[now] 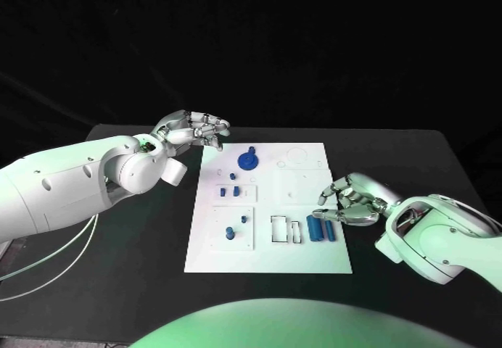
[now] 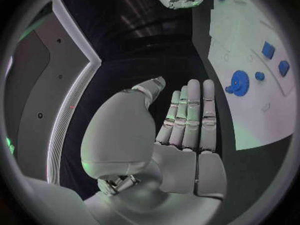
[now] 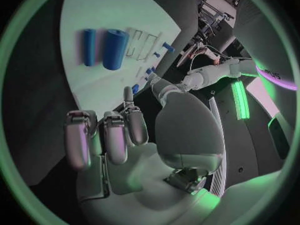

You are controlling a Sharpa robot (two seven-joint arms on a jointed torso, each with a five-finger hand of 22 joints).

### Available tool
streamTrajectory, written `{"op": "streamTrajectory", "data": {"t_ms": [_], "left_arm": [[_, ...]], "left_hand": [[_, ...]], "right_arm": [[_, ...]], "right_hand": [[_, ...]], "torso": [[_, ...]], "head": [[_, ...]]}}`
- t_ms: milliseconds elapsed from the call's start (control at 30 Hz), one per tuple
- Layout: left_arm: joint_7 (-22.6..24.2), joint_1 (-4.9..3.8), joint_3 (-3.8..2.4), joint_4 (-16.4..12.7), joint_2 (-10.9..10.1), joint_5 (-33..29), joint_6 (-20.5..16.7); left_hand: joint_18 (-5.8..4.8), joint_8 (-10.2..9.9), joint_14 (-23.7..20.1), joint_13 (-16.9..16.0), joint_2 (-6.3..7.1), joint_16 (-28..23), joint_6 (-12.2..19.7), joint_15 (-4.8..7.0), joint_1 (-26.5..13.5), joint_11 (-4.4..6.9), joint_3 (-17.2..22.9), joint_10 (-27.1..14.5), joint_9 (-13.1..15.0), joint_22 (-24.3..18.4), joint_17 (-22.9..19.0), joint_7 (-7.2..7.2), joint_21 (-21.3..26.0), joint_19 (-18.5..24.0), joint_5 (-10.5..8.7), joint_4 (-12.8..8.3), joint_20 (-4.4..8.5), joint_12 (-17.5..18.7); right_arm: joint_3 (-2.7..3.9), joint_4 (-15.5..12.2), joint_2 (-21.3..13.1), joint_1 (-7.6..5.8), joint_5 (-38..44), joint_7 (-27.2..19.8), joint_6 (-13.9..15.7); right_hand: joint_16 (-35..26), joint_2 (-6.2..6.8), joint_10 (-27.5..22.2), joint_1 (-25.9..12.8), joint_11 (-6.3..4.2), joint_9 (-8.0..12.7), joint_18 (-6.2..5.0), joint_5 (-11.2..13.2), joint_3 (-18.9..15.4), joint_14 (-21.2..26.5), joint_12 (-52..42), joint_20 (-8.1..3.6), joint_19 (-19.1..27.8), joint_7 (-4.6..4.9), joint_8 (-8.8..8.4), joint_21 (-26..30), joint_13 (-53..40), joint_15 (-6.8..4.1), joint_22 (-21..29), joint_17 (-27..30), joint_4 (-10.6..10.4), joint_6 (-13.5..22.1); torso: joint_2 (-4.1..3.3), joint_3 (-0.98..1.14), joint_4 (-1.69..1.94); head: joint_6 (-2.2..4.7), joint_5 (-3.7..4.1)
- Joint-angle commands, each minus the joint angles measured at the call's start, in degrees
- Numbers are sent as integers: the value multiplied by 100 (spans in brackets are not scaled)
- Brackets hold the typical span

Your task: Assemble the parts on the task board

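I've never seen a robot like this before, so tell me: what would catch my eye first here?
The white rectangular task board glows on the black table, dotted with small blue parts: a blue gear-shaped wheel near its far end and two blue cylinders lying side by side near its right edge. The silver left hand hovers empty by the board's far left corner; the silver right hand hovers beside the cylinders.

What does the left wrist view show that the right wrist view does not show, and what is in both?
The left wrist view alone shows the whole blue gear on the task board, with the left hand empty, its fingers straight. The right wrist view alone shows two blue cylinders lying side by side, next to empty rectangular slots, with the right hand holding nothing. Both views show the white task board, small blue parts on it, and the other arm's hand in the distance.
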State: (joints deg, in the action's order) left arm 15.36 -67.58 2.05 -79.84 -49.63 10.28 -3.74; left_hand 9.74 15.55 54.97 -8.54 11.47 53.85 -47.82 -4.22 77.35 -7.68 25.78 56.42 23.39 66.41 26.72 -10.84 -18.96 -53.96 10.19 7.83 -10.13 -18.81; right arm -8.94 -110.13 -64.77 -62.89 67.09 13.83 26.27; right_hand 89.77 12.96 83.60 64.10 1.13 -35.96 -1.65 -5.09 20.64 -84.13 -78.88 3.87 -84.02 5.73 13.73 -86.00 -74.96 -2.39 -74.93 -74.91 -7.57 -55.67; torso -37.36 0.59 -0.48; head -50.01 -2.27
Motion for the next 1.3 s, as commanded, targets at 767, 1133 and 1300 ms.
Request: {"op": "streamTrajectory", "data": {"t_ms": [767,1133,1300], "left_arm": [[39,0,5,-3,14,-41,72],[28,-1,5,-12,1,-43,77],[22,-1,5,-15,-8,-43,75]], "left_hand": [[50,29,-38,-6,0,-30,47,0,-56,-10,32,-44,-1,-10,7,-2,28,14,-21,-15,-16,-42],[50,39,-39,-7,-2,-32,48,-1,-63,-10,36,-47,0,-14,9,-1,34,14,-19,-18,-17,-48],[50,39,-39,-7,-2,-32,48,-1,-63,-10,36,-47,0,-14,9,-1,34,14,-19,-18,-17,-48]], "right_arm": [[-45,25,126,364,1221,1171,-227],[-46,48,298,389,1321,1160,-195],[-46,54,343,396,1354,1165,-174]], "right_hand": [[23,-45,134,182,-10,-100,121,124,-802,-587,-305,-24,-520,-42,-45,-198,-883,-21,-1449,-1509,-710,-84],[23,-58,162,262,-13,-106,123,107,-802,-587,-350,-25,-524,-45,-47,-210,-918,-22,-1453,-1509,-742,-94],[23,-64,174,287,-15,-109,123,100,-801,-587,-369,-26,-525,-46,-46,-211,-933,-23,-1453,-1509,-754,-102]], "torso": [[34,-4,-89],[28,-5,-89],[29,-6,-94]], "head": [[1,50],[1,20],[1,6]]}}
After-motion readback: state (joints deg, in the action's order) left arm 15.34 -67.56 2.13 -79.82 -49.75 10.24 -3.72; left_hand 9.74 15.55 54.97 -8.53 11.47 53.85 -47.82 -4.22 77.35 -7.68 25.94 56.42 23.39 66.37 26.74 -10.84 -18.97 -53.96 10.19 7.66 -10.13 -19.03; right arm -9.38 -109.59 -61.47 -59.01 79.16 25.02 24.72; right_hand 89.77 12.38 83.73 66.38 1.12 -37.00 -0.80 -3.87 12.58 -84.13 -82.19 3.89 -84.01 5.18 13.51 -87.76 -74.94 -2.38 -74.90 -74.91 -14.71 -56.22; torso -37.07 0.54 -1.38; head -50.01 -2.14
